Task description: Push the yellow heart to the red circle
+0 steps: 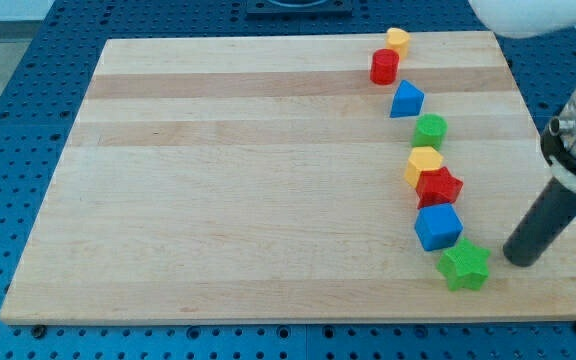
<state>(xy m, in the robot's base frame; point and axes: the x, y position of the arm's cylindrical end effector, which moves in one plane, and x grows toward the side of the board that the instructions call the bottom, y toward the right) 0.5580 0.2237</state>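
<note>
Near the worktop's top edge, right of centre, sits the yellow heart [398,41], almost on the rim; the red circle [384,67] touches it just below and to the view's left; the heart's shape is too small to read, so which way it points and its long axis I cannot tell.

Edges & room: the wooden board [238,180] is bare across its whole left and middle; all blocks run in a loose line down the right side, top edge to bottom-right corner; little room between that line and the right edge.

Going down the line: blue triangle-ish block [406,99] below the red circle, apart from it; green circle [430,130] next; then a yellow hexagon-like block [423,165] touching a red star [439,186]; a blue cube [437,227] just under the star; a green star [465,266] nearest the bottom edge.

Containers: none seen; blocks lie straight on the board.

My tip [519,260] rests near the bottom-right corner, just right of the green star w/ a small gap, well apart from the yellow heart at the far top; the rod leans up toward the right edge.

Jaws: the arm carries no jaws, only the rod; nothing is gripped.

Around the board lies a blue perforated table [28,80].
</note>
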